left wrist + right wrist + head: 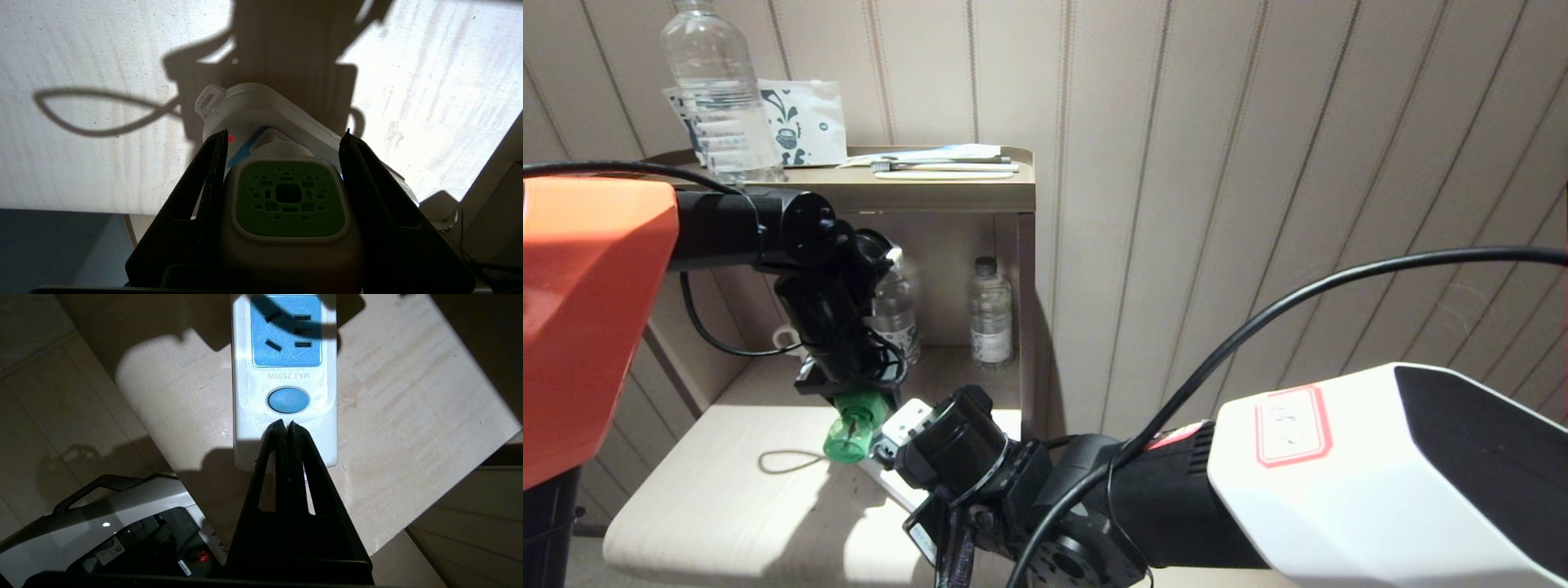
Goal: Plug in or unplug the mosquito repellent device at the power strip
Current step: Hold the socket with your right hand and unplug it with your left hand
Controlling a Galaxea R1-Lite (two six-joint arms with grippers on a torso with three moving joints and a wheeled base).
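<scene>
My left gripper (pixel 286 134) is shut on the mosquito repellent device (pixel 289 198). Its white cap with the green square centre sits between the two black fingers (pixel 212 171). The device's green bottle (pixel 854 431) hangs under the gripper over the pale table. Its plug side is up against the end of the white power strip (pixel 253 102), where a small red light glows. The prongs are hidden. My right gripper (pixel 286 424) is shut with nothing in it. Its tips rest on the strip's (pixel 286 379) other end, just beside the round blue button (pixel 288 400).
A shelf unit (pixel 1025 245) stands behind the table (pixel 727 498). It holds clear water bottles (pixel 990 314) inside, and another bottle (pixel 719 90), a printed packet (pixel 805 122) and toothbrushes (pixel 943 167) on top. The table's edge and my base (pixel 122 522) lie below the right gripper.
</scene>
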